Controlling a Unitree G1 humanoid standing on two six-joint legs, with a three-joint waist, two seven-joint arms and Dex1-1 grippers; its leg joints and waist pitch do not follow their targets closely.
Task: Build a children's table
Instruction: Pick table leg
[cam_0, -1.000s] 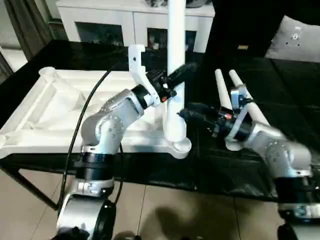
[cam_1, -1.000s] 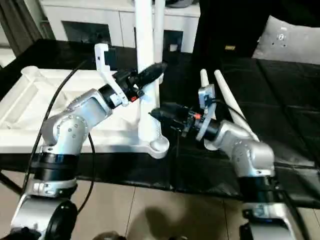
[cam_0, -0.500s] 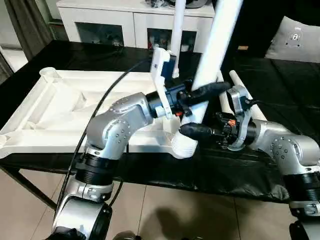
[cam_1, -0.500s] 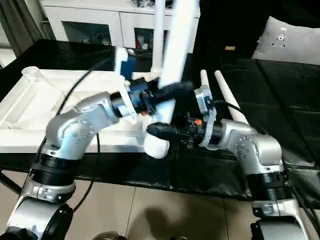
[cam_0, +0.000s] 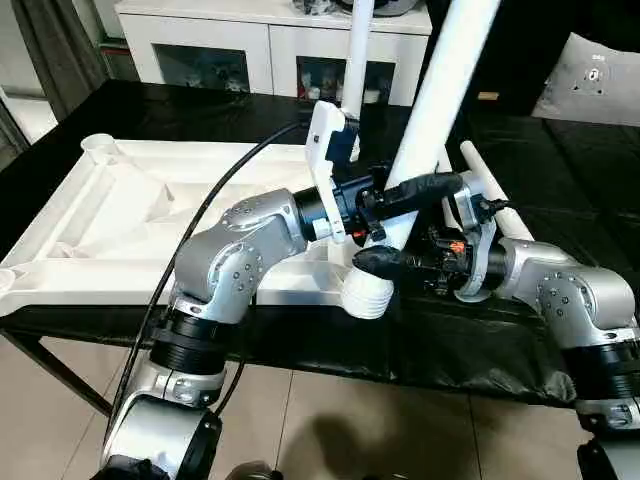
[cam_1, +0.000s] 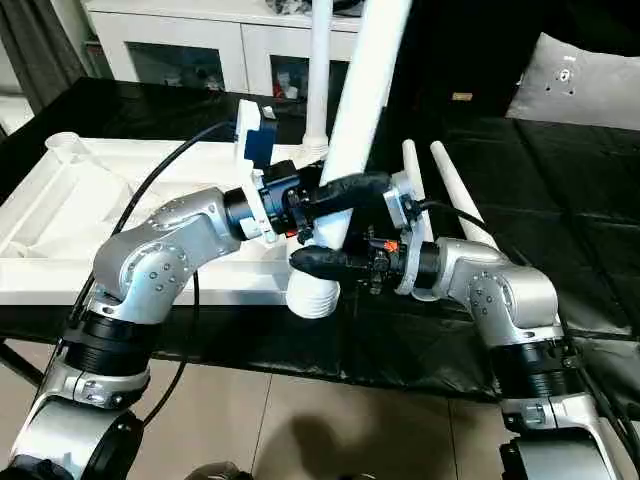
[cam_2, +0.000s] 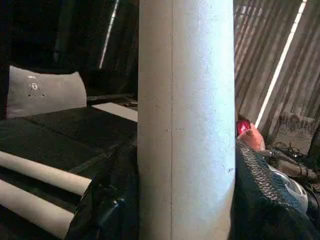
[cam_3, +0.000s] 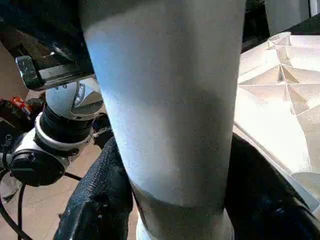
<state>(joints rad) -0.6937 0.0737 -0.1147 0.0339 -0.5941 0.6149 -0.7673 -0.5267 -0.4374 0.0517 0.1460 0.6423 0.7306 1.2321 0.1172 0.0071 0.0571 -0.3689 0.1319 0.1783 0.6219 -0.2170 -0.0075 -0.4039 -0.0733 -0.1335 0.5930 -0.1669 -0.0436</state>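
The children's table top (cam_0: 150, 210) lies upside down on the black worktable, ribs up. One white leg (cam_0: 445, 80) leans with its top toward the right, and its ribbed lower end (cam_0: 368, 295) hangs at the top's near right corner. My left gripper (cam_0: 415, 192) is shut on this leg, whose shaft (cam_2: 185, 120) runs between the black fingers (cam_2: 107, 200). Just below, my right gripper (cam_0: 385, 258) grips the same leg (cam_3: 170, 100) near its base, fingers (cam_3: 95, 205) pressed on both sides. A second leg (cam_0: 357, 50) stands upright in the far right corner.
Two more white legs (cam_1: 455, 195) lie side by side on the black worktable (cam_0: 560, 170) behind my right arm. A white cabinet (cam_0: 230, 50) stands beyond the table, and a grey cushion (cam_0: 595, 80) sits at the back right. The worktable's front edge runs under both forearms.
The leg stood upright at the near right corner; it now leans right. My right gripper moved in from beside it and closed on its lower part. The left grip is unchanged.
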